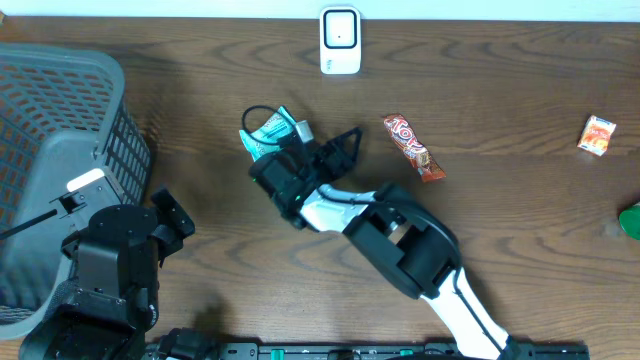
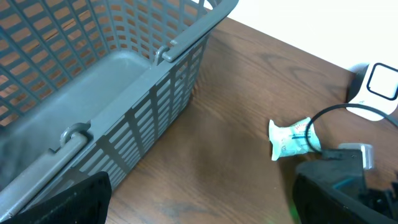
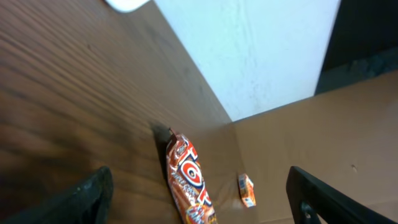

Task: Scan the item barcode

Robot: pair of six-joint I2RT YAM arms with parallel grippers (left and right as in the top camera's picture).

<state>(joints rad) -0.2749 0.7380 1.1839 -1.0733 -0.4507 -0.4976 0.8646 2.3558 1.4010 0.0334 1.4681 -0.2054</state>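
My right claw [image 1: 342, 150] is hanging wide open, empty. The red candy bar [image 1: 268, 130] near the scanner [image 1: 340, 40] is looking light and crinkly; I'm favouring its middle.

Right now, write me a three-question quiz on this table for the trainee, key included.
1. True or false: the candy bar lies inside the basket.
2. Multiple choice: in the right wrist view, what lies on the table ahead, between the open right jaws? A: a mug. B: the candy bar. C: the basket.
3. Short answer: what colour is the scanner at the table's far edge?

Key: 1 false, it lies on the bare wood. 2 B. 3 white.
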